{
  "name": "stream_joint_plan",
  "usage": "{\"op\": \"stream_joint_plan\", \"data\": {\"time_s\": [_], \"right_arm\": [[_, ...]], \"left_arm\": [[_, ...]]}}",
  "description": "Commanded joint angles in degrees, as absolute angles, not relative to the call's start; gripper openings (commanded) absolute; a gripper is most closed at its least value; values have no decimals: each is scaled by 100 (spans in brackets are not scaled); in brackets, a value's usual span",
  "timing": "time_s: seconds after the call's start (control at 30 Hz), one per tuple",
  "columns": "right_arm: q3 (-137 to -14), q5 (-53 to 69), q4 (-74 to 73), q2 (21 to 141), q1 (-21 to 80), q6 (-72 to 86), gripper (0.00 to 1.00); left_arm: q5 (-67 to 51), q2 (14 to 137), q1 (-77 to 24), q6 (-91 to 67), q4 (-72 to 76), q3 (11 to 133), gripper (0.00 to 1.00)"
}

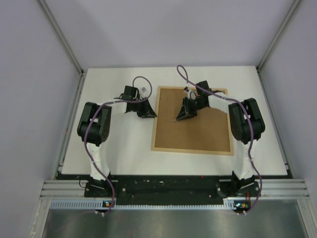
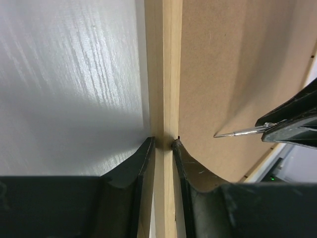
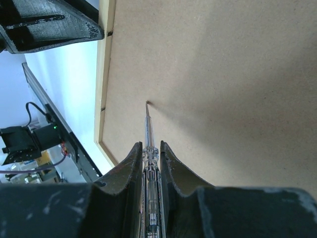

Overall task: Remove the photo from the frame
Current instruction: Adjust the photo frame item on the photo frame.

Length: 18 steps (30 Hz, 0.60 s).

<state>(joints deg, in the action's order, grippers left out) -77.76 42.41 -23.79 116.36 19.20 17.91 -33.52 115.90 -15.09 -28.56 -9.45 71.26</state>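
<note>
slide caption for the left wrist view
Left gripper clamps light-wood frame edge; right gripper aims thin metal pick at brown backing board.

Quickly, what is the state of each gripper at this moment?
Left gripper: fingers closed on the edge of the frame.
Right gripper: closed, holding a thin pointed tool, its tip at the backing board.

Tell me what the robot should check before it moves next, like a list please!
1. Is the left hand pinching the frame edge? Ok.
2. Is the right hand gripping the thin pointed tool? Ok.
3. Is the tool's tip on the backing board? Ok, it seems to touch, away from the board's edge.
4. Is the frame lying back-up on the table? Ok.
5. Is the backing board lifted out? Not ok, it sits in the frame.
6. Is the photo free? Cannot tell, it does not show.
</note>
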Motion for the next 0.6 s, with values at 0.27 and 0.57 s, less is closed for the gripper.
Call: {"op": "stream_joint_plan", "data": {"time_s": [0.27,0.57], "right_arm": [[-7849,3648,-2408,11892,1872,1644,0],[-8120,3919,-2584,11690,1846,1451,0]], "left_arm": [[-3586,11760,-1301,-2989,-887,7022,10],[-2893,12242,-1309,-1960,-2231,9050,36]]}}
